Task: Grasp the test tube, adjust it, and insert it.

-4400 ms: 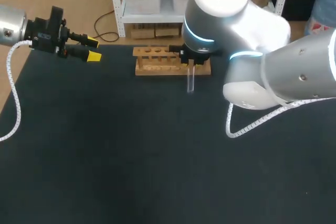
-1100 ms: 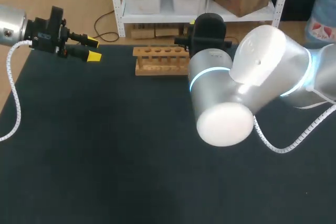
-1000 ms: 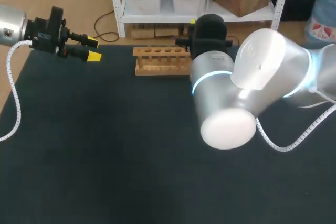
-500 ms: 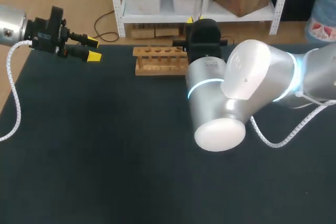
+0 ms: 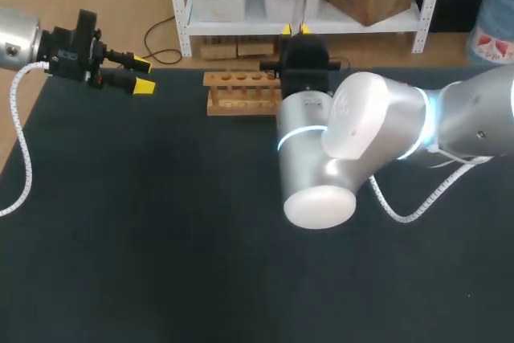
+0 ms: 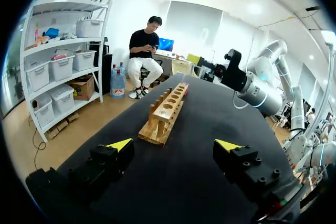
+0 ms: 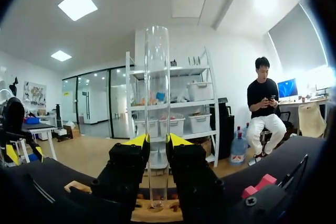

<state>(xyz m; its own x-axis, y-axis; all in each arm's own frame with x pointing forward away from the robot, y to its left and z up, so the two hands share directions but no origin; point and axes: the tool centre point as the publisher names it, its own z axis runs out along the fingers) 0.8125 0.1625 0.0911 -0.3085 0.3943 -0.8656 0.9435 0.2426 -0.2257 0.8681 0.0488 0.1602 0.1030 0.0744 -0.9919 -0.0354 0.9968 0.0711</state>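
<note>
The right hand (image 7: 156, 141) is pinching the test tube (image 7: 157, 103); its two yellow-tipped fingers (image 7: 137, 141) press on the tube's lower part from both sides; the tube stands upright, open mouth upward, and most of its clear glass rises above the fingers; its lower end is still in the air above the wooden rack (image 5: 241, 94); the rack stands near the far edge of the desk (image 5: 161, 238), about the middle of that edge, with its row of round holes facing up; in the head view the right arm comes in from the right edge and covers the rack's end on that side, and the hand is over this end; the left hand (image 5: 138, 74) hangs near the far left corner of the desk, well apart from the rack; its fingers are spread wide and hold nothing; in the left wrist view the rack lies ahead of this hand, lengthwise away from it, and a small pink thing (image 6: 184, 85) is seen at the rack's farther end.
</note>
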